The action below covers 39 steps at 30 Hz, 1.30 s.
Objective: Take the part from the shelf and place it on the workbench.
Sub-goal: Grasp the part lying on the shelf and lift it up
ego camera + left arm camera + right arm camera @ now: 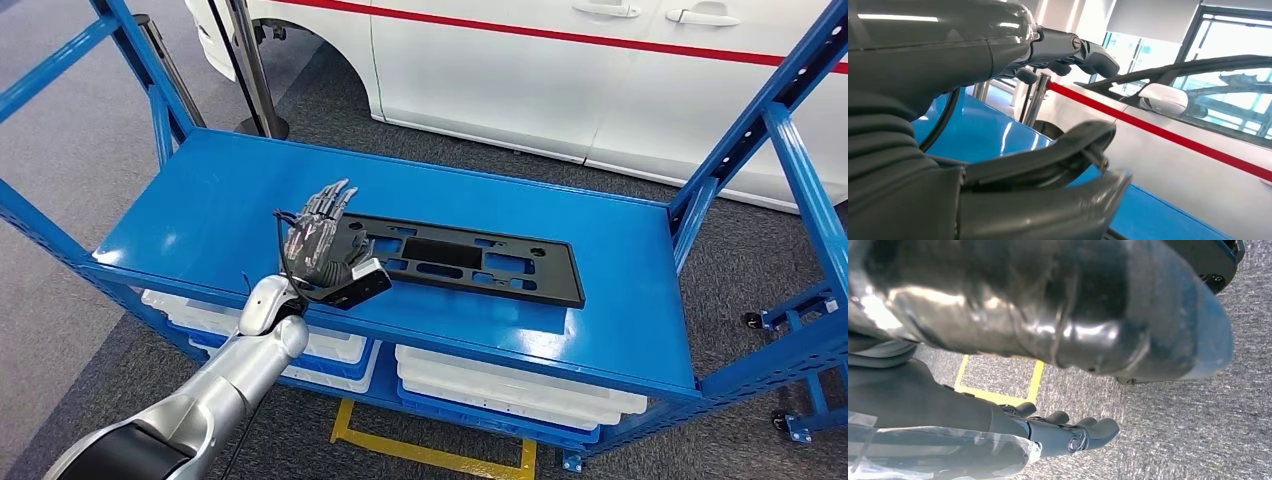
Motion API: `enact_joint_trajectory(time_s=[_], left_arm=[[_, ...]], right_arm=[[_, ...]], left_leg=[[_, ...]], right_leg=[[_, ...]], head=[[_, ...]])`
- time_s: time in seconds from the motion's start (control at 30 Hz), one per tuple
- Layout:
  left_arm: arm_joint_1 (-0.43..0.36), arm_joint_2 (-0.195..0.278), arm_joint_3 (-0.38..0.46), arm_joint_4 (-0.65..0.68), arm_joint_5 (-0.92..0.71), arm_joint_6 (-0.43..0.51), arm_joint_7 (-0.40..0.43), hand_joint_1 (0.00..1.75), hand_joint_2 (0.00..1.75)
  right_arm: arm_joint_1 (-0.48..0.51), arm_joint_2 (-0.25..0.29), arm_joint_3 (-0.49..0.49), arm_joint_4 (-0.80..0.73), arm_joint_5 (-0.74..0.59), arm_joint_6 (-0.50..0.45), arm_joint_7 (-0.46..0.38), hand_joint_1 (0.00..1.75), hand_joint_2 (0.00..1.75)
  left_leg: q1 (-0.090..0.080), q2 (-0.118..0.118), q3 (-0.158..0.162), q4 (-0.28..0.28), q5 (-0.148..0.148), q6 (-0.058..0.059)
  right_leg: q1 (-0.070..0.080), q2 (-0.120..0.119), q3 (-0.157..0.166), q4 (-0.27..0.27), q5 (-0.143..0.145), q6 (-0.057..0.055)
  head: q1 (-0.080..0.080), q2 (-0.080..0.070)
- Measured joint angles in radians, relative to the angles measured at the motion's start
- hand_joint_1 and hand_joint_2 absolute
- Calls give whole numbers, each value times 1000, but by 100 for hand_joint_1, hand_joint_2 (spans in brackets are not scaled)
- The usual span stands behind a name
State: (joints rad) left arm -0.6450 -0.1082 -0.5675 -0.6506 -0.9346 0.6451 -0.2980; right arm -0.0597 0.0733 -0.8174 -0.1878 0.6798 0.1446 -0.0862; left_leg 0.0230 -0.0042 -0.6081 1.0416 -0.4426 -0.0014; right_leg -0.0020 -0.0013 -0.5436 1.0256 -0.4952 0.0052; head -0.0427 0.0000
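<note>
The part is a flat black plate point(470, 262) with several cut-outs, lying lengthwise on the top board of the blue shelf point(220, 210). My left hand point(322, 245) hovers at the plate's left end, fingers stretched out and apart, with the thumb point(365, 283) by the plate's near edge. Nothing sits in its grasp. In the left wrist view the fingers point(1073, 50) and thumb point(1048, 165) stand wide apart above the blue board point(988, 130). My right hand point(1063, 432) hangs over grey carpet, fingers loose and holding nothing.
A white car point(560, 70) with a red stripe stands right behind the shelf. Slanted blue uprights point(800, 170) frame both ends. White bins point(500, 385) fill the lower level. A metal post point(255, 70) stands at the back left, and yellow tape point(430, 455) marks the floor.
</note>
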Motion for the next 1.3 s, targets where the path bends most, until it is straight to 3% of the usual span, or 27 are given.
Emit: enact_joint_trajectory(time_s=[0.3, 0.43, 0.57, 0.67, 0.77, 0.87, 0.93, 1.07, 1.3], left_arm=[[-4, -14, -13, 21, 8, -18, -14, 0, 175], [-5, -30, -32, 35, 13, -14, -32, 0, 0], [-2, -44, -53, 41, -15, 23, -33, 0, 0], [24, -50, -31, -7, -137, 48, -31, 0, 0], [84, -75, 65, -121, -266, 54, -117, 0, 0], [135, -117, 192, -237, -281, 56, -253, 0, 0], [157, -139, 253, -289, -277, 56, -301, 0, 0], [187, -173, 320, -342, -269, 56, -337, 0, 0], [202, -196, 356, -339, -268, 56, -328, 0, 0]], right_arm=[[-5, -1, 5, 0, 8, 4, 1, 0, 0], [-11, -1, 9, 0, 15, 5, 5, 0, 0], [-15, -1, 15, 0, 18, 3, 9, 0, 0], [-15, -1, 19, 0, 18, -2, 12, 0, 0], [-14, -1, 21, 0, 18, -6, 13, 0, 0], [-14, -1, 22, 0, 19, -7, 13, 0, 0], [-14, -1, 23, 0, 21, -6, 13, 0, 0], [-18, -1, 27, 0, 26, -6, 13, 0, 0], [-25, 0, 30, 0, 35, -5, 17, 0, 0]], left_leg=[[0, 0, 0, 0, 0, 0], [0, 0, 0, 0, 0, 0], [0, 0, 0, 0, 0, 0], [0, 0, 0, 0, 0, 0], [0, 0, 0, 0, 0, 0], [0, 0, 0, 0, 0, 0], [0, 0, 0, 0, 0, 0], [0, 0, 0, 0, 0, 0], [0, -1, 1, 0, 1, 0]], right_leg=[[0, 0, 0, 0, 0, 0], [0, 0, 0, 0, 0, 0], [0, 0, 0, 0, 0, 0], [0, 0, 0, 0, 0, 0], [0, 0, 0, 0, 0, 0], [0, 0, 0, 0, 0, 0], [0, 0, 0, 0, 0, 0], [0, 0, 0, 0, 0, 0], [0, 0, 1, 0, 0, 0]], head=[[0, 0], [0, 0], [0, 0], [0, 0], [0, 0], [0, 0], [0, 0], [0, 0], [0, 0]])
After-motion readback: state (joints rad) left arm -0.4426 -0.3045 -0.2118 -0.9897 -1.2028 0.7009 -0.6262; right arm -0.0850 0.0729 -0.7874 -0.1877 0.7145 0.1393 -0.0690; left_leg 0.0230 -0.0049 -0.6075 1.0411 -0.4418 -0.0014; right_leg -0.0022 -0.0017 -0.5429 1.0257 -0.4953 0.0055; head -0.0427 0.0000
